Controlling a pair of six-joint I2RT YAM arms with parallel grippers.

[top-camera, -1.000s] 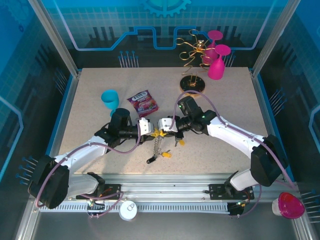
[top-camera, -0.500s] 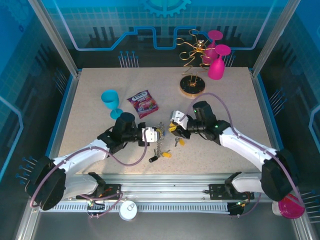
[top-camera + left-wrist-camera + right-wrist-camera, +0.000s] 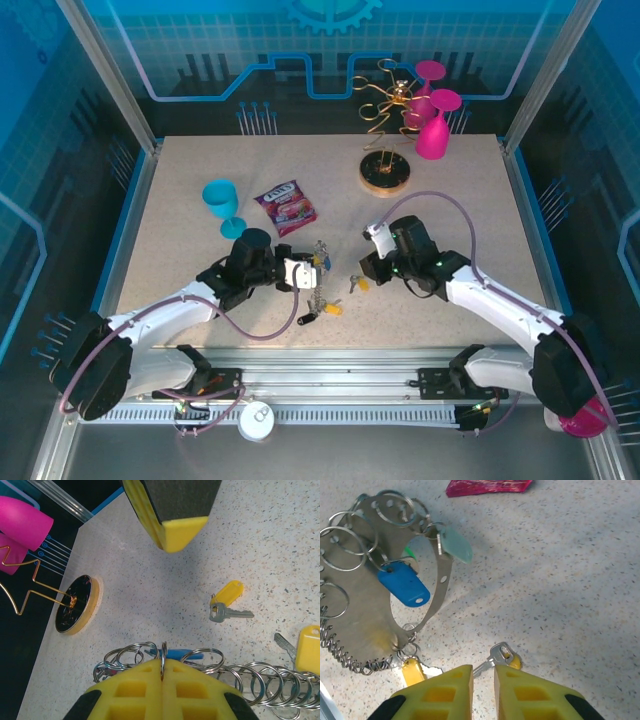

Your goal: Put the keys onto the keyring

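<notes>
My left gripper (image 3: pixel 162 674) is shut on the keyring (image 3: pixel 163 652), whose thin metal loop stands edge-on between the yellow fingers. The same loop (image 3: pixel 441 582) carries a blue-tagged key (image 3: pixel 405 585), a pale green tag (image 3: pixel 455 544) and several small split rings. A chain of rings (image 3: pixel 265 682) trails from it. My right gripper (image 3: pixel 483 680) hovers well above a silver key with a yellow head (image 3: pixel 501 657) that lies on the table, its jaws slightly apart over the blade. From above, the left gripper (image 3: pixel 305 272) and right gripper (image 3: pixel 366 270) face each other across the keyring (image 3: pixel 319 262).
Another yellow-headed key (image 3: pixel 309 647) lies by the chain, near the front (image 3: pixel 331 308). A snack packet (image 3: pixel 286 207) and a teal cup (image 3: pixel 222 200) sit behind the left arm. The gold wire stand (image 3: pixel 384 172) with pink glasses (image 3: pixel 434 125) is at the back right.
The right gripper let go at the keyring, opened a little, and drew back to the right and down over the loose yellow key. The left gripper has stayed shut on the keyring.
</notes>
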